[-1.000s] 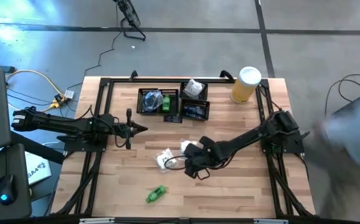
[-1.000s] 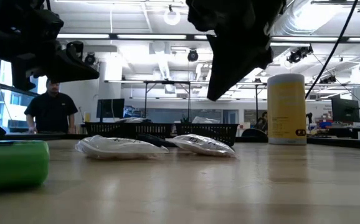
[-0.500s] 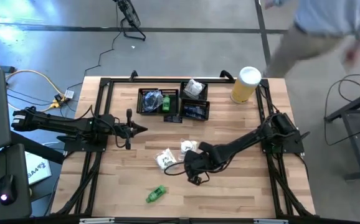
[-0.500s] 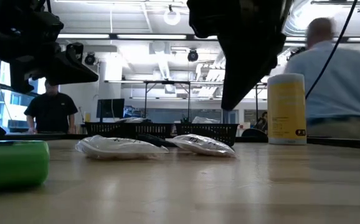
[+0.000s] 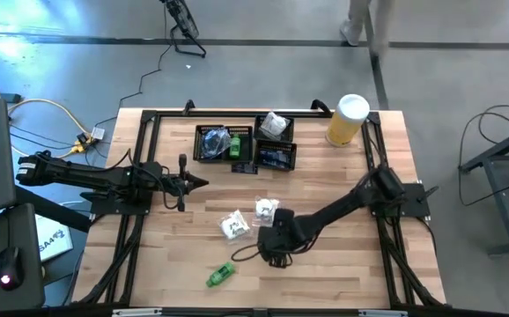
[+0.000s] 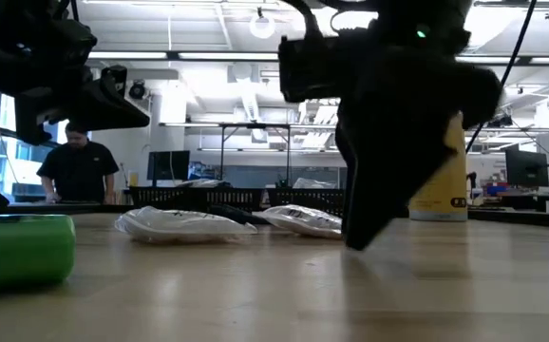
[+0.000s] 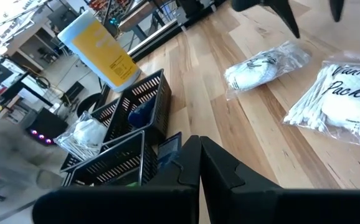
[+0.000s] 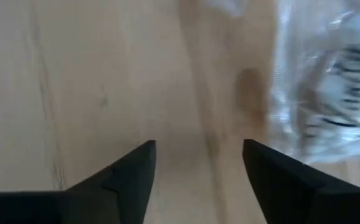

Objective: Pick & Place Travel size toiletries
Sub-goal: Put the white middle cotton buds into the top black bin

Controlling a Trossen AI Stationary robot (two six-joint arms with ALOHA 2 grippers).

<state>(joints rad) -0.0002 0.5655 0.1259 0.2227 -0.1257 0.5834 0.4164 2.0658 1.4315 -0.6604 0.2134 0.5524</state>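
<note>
Task is part done, by the look of it: the black mesh trays [image 5: 244, 145] at twelve o'clock on the table [image 5: 343, 273] already hold several toiletries, while three remain loose on the wood — two white sachets [image 5: 234, 225] and [image 5: 266, 209] near the centre, and a green tube [image 5: 221, 275] toward seven o'clock. The right gripper [image 5: 276, 251] is low over bare wood just at five o'clock of the sachets, its fingers [image 8: 121, 180] spread apart with nothing between them; in its wrist view one crinkly sachet [image 8: 329, 81] lies beside the claw, not inside it. The left gripper [image 5: 197, 183] waits at nine o'clock with fingers pressed together, empty. A yellow cylinder [image 5: 346, 120] with a white lid stands at one o'clock, clear of the work. Nothing blocks the route to the trays; the two sachets lie close together, which may complicate a clean single pick.
</note>
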